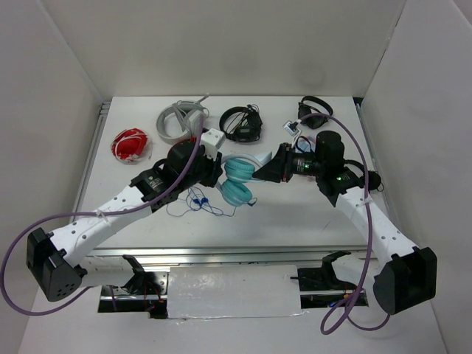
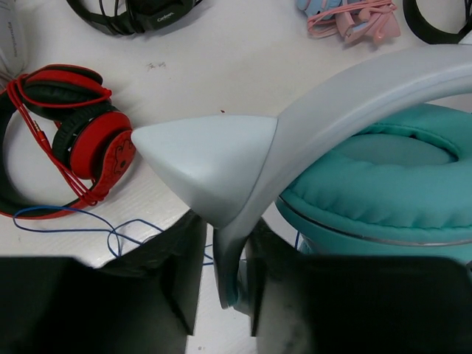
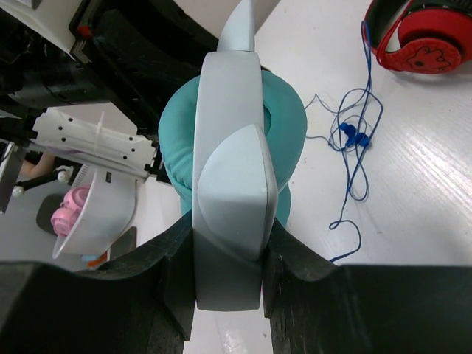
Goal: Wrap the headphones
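right gripper clamps headphones by band; left gripper closing around band's thin edge. risk: opposing pulls twist band free; loose cable may snag during wrapping.

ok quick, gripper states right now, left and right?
left gripper: closing around the white band of the headphones.
right gripper: closed on the same band, further along.

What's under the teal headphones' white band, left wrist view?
A teal padded cup lies below the band, blue cable on the table beside. The left gripper hides the cup's lower edge.
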Robot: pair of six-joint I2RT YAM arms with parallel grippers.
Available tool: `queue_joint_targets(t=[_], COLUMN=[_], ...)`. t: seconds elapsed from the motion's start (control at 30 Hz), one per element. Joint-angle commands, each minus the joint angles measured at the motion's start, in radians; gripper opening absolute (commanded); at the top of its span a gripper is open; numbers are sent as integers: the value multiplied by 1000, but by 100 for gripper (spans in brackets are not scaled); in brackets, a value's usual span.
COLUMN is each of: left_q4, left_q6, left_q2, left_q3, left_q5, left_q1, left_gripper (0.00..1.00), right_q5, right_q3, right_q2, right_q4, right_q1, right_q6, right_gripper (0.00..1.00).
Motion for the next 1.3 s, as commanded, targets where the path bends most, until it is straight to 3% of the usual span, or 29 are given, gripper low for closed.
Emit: queue_joint_targets(t=[0.0,0.07,0.1,0.17,0.2,0.33,0.4,0.47,0.6,0.73,0.87,0.97,1.03,1.27], left_q4=[55,56,49,35,30,28,25,12,19,-13,-62,-80,-140,-326], left_q6=[-5,-14,-17,-31,-34,-62,-76,-88,-68,-36,-13,15,10,6], left_q2=[-21,-26,-29,-32,-37,-57,-64,-69,-90,-83,-44,4,52,258], left_q3=[26,24,27,35,36,38,49,61,65,160,314,427,583,1028], left_q5=[15,13,2,-19,-42,-97,-116,-142,-206,-275,-352,-306,-309,-349], left_q1=[4,5,5,4,4,4,5,4,5,7,21,39,47,77], left_gripper=[33,26,17,8,1,0,0,0,0,0,0,0,0,0], right_q5=[-30,-15,15,60,115,191,192,186,191,246,266,223,253,505], right_q3=[79,88,101,110,125,167,191,203,173,29,-152,-321,-410,-465], right_q2=[-4,3,3,2,-4,-38,-52,-58,-107,-238,-368,-431,-438,-313], right_q4=[8,-34,-71,-101,-129,-148,-152,-166,-175,-181,-103,115,249,427], right_q1=[-3,-2,-3,-3,-3,-3,-3,-3,-3,-5,-3,14,53,226], right_q6=[-29,-67,-78,-93,-111,-144,-161,-171,-214,-265,-280,-213,-193,-280], right_gripper=[0,1,5,9,22,46,84,100,100,100,100,100,100,100])
